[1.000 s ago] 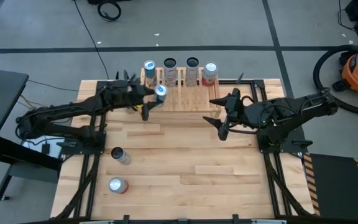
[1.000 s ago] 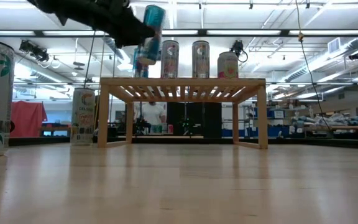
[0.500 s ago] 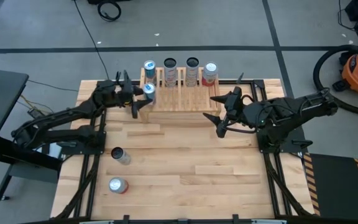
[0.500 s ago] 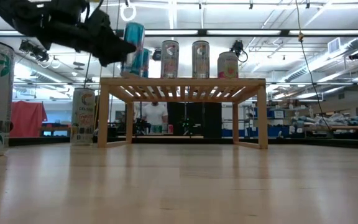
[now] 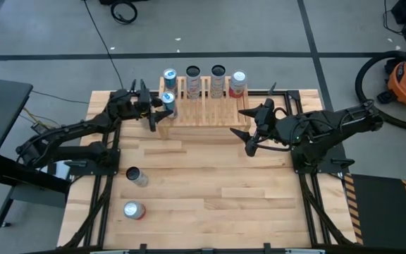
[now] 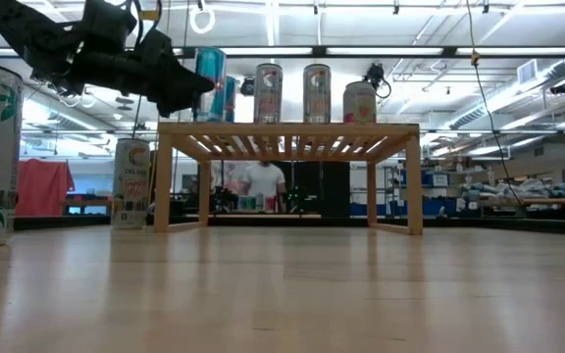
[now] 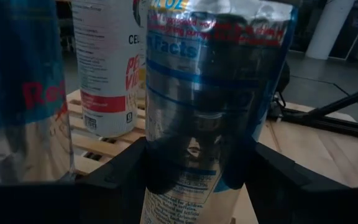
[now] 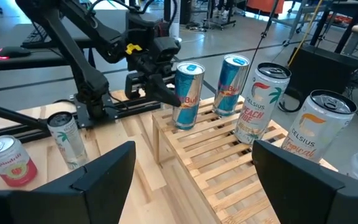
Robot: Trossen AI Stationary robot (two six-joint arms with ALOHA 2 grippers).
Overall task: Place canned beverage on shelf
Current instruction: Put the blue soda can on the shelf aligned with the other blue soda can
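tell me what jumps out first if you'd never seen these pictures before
The left tool grips a blue can upright at the left front corner of the wooden shelf. Four more cans line the shelf's back edge. The right tool waits open over the table beside the shelf's right end.

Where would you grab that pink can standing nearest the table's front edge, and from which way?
Grip the pink can around its round side wall at mid-height, coming in level. It stands upright in the open, with only the silver can nearby, so the side turned away from that can looks clearest.
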